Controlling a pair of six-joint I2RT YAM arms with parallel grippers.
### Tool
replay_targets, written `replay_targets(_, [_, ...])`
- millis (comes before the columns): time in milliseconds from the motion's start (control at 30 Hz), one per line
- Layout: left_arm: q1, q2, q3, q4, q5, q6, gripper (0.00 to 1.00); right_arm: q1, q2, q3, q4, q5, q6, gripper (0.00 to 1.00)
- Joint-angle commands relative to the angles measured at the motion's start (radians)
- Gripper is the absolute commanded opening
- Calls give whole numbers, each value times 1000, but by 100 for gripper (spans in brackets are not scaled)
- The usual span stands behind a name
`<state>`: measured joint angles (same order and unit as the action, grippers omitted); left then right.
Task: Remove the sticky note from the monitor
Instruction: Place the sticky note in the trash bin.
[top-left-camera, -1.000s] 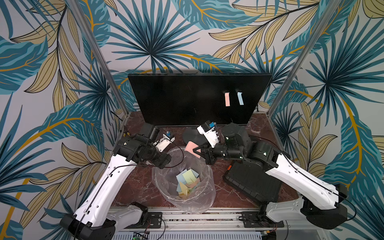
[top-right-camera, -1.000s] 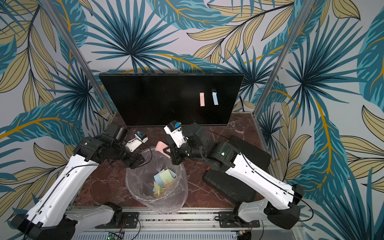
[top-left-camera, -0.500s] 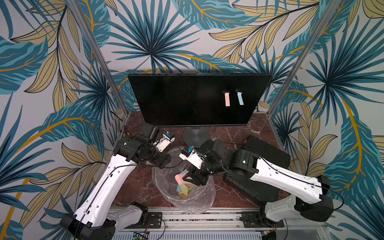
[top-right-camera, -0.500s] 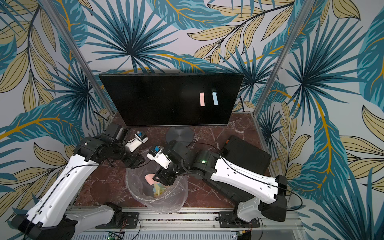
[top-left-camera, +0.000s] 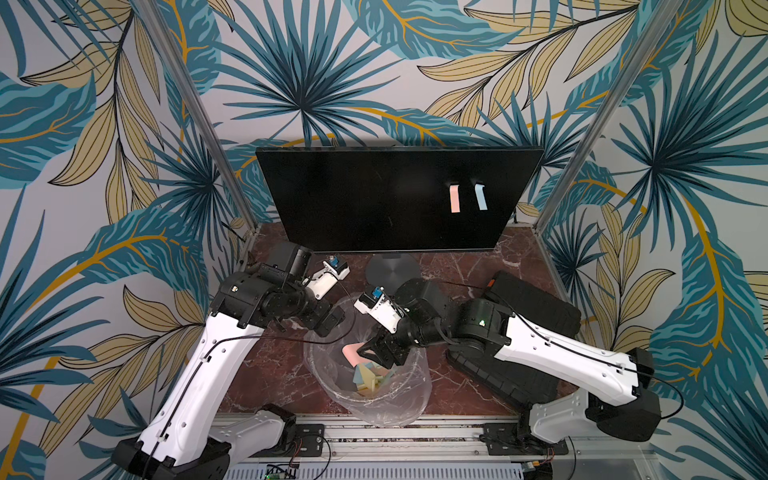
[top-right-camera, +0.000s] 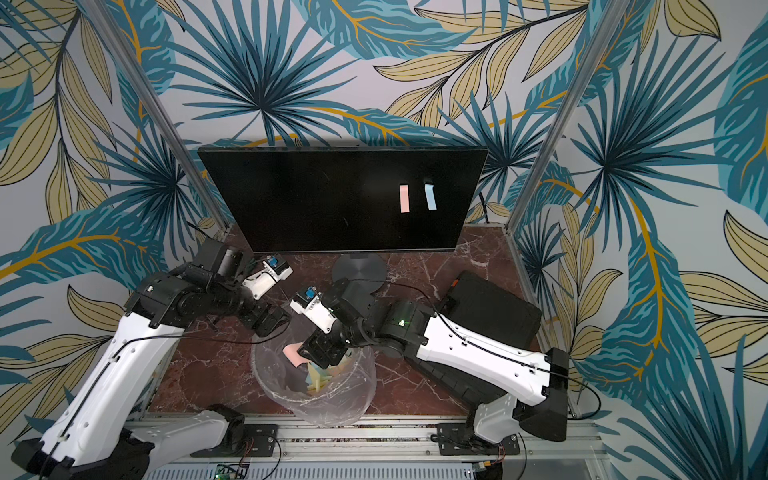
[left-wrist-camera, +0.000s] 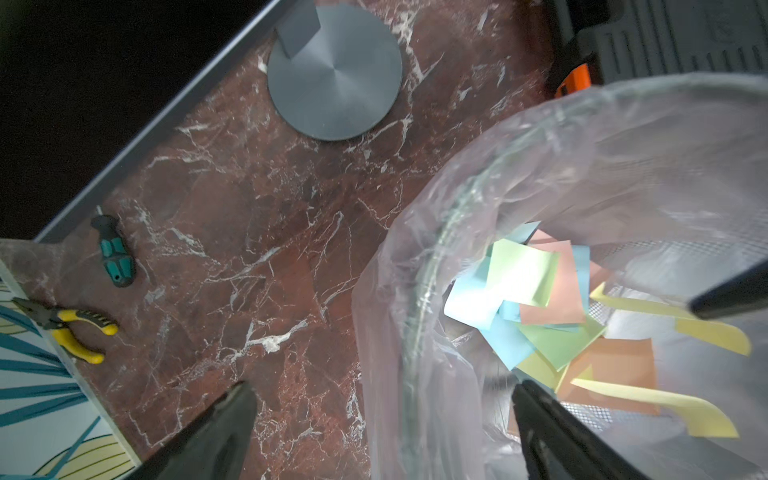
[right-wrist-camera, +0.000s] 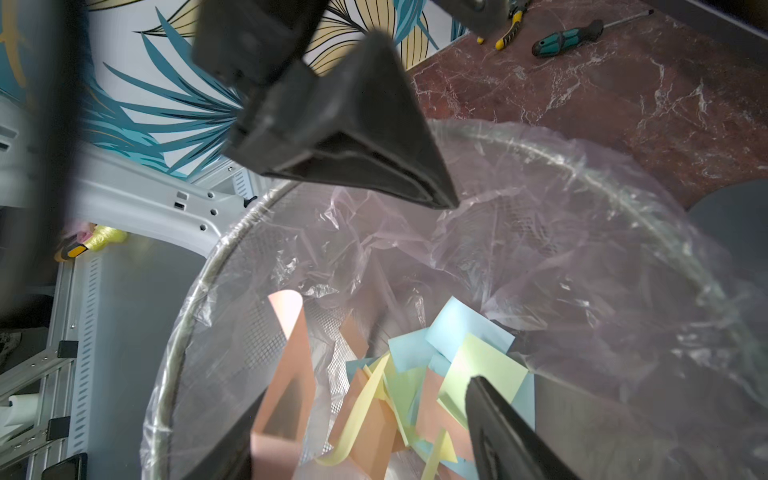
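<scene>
The black monitor (top-left-camera: 374, 199) (top-right-camera: 316, 199) stands at the back in both top views. A pink sticky note (top-left-camera: 455, 198) (top-right-camera: 404, 198) and a blue one (top-left-camera: 481, 197) (top-right-camera: 431, 196) are stuck on its right side. My right gripper (top-left-camera: 376, 351) (top-right-camera: 320, 351) (right-wrist-camera: 361, 432) hangs open over the lined bin (top-left-camera: 374, 411) (right-wrist-camera: 183, 332). A loose curled pink note (top-left-camera: 352, 353) (right-wrist-camera: 291, 365) sits against one of its fingers; whether it still sticks there I cannot tell. My left gripper (top-left-camera: 328, 322) (left-wrist-camera: 382, 415) is open wide and straddles the bin rim (left-wrist-camera: 432, 266).
Several coloured notes (left-wrist-camera: 540, 299) lie in the bin. A black ribbed case (top-left-camera: 536, 316) with orange latches lies at the right. The grey disc base (top-left-camera: 392, 270) stands behind the bin. A screwdriver (left-wrist-camera: 114, 253) and yellow pliers (left-wrist-camera: 70, 328) lie by the left wall.
My right gripper has come from in front of the monitor to over the bin with a pink note and opened. The left gripper has opened wider in place.
</scene>
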<state>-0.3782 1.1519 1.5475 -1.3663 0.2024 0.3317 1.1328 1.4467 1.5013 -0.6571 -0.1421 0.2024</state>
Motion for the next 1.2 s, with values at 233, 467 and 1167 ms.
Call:
replay_targets(233, [-2, -43, 123, -184, 256, 102, 100, -30, -47, -70, 105, -28, 47, 69])
replay_targets(467, [-13, -68, 34, -161, 333, 113, 100, -48, -50, -79, 130, -72, 57, 68])
replay_targets(1167, [-46, -37, -66, -8, 97, 35, 100, -81, -146, -149, 222, -143, 102, 67])
